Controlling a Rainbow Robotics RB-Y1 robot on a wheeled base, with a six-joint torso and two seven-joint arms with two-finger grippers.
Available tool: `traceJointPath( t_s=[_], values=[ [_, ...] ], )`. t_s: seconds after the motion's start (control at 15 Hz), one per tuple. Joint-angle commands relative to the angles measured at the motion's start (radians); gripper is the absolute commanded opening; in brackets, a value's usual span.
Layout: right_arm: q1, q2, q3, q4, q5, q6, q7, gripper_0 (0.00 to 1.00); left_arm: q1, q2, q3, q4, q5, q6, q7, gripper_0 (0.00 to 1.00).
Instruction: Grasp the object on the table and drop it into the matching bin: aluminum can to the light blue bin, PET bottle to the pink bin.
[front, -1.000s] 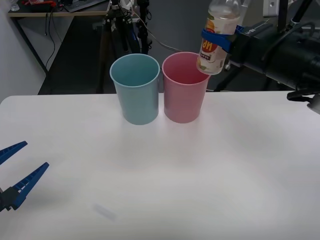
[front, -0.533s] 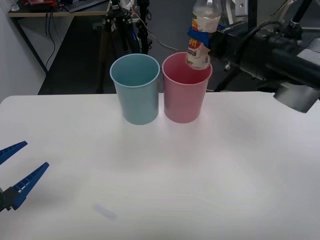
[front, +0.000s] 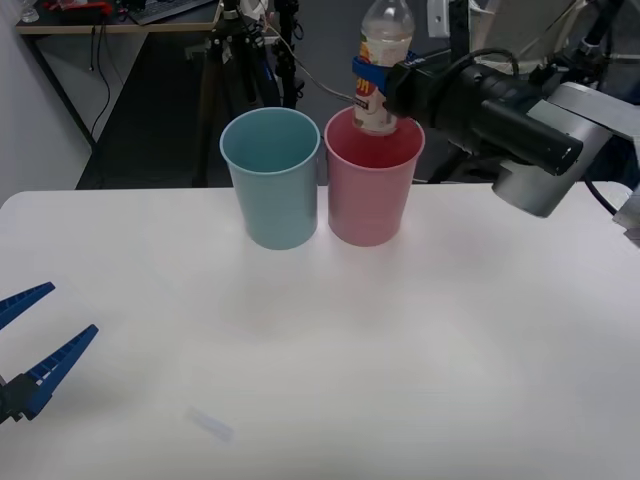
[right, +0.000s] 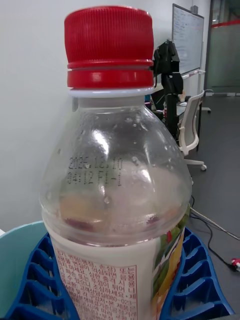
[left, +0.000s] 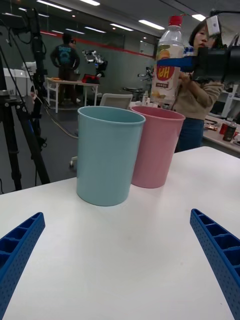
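Bottle: PET bottle (front: 379, 75) stands upright in the air, its base over the mouth of the pink bin (front: 369, 190), toward the bin's far rim; its clear shoulder and red cap show close up in the right wrist view (right: 112, 165), and the left wrist view shows it above the pink bin's rim (left: 168, 62).
Right jaws: right gripper (front: 376, 82) reaches in from the robot's right, its blue ribbed fingers (right: 195, 280) pressed on both sides of the bottle's orange-yellow label, holding the bottle.
Pink bin: upright on the far part of the desk (front: 400, 340), just beside the light blue bin (front: 272, 180) and on its right; their rims look almost touching (left: 155, 145).
Light blue bin: upright, to the left of the pink one (left: 107, 155); a part of its rim shows behind the bottle in the right wrist view (right: 20, 255).
Left jaws: left gripper (front: 35, 345) hovers well above the near left edge of the desk, well apart from both bins, its two blue fingers (left: 217, 255) spread wide with nothing between them.
Desk: white and matte, carrying the two bins at its far side (left: 120, 250).
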Motion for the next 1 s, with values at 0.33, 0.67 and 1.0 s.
traceJointPath(
  t_s=[0.33, 0.67, 1.0],
  values=[
    [-0.002, 0.014, -0.001, 0.018, 0.024, 0.007, -0.004, 0.0, 0.0, 0.0, 0.0, 0.0, 0.0, 0.0, 0.0, 1.0],
    [-0.002, 0.014, -0.009, 0.018, 0.028, 0.007, -0.013, 1.0, 0.0, 0.0, 0.0, 0.0, 0.0, 0.0, 0.0, 1.0],
    [-0.002, 0.014, -0.012, 0.018, 0.028, 0.007, -0.025, 1.0, 0.0, 0.0, 0.0, 0.0, 0.0, 0.0, 0.0, 1.0]
  ],
)
